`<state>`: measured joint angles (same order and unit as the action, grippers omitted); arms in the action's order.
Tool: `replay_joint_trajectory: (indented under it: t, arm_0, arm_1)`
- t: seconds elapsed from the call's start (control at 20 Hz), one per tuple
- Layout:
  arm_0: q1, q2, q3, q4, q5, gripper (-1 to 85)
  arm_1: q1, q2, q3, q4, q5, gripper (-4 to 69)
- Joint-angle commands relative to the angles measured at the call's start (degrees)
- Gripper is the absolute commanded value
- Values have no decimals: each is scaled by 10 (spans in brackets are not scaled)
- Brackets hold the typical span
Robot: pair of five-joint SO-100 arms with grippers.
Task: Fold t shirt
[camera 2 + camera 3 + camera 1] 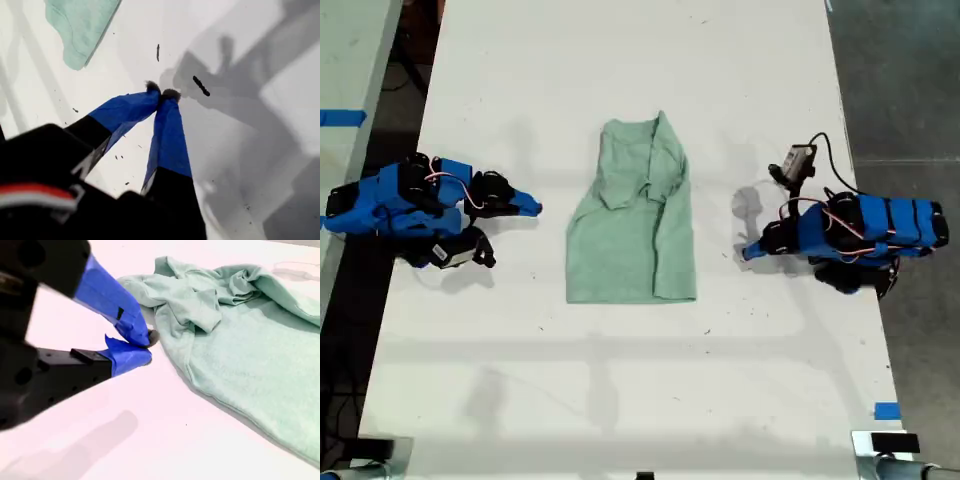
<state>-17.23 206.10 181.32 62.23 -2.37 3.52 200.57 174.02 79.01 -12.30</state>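
Seen from above in the exterior view, a white desk [620, 390] carries a small pale mint-green t shirt [630, 235] near its middle, between two blue-and-black arms. The t shirt lies partly folded: its sides are turned in over the body, so it forms a narrow upright shape with a straight hem toward the bottom of the exterior view and a rumpled collar and sleeve area toward the top.

On the exterior view's right, my first pincer [745, 252] points toward the t shirt and sits apart from it. Its wrist view shows the blue-taped tips [162, 93] pressed together over bare desk with nothing between them, and one corner of the t shirt [80, 27] beyond.

On the exterior view's left, my second pincer [535, 208] also points toward the t shirt and stops just short of its edge. In its wrist view the tips [146, 346] appear closed on nothing, though the angle makes a thin gap hard to rule out. The bunched cloth [240, 350] lies just beside them, not touching.
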Motion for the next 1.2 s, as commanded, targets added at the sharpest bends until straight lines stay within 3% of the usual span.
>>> replay_joint_trajectory:
  t: [0.0,1.15]
  arm_0:
    - [7,5,3,0,-8,1]
    - [8,5,3,0,-9,1]
  arm_1:
    - [6,6,24,4,10,15]
    - [11,6,25,4,30,15]
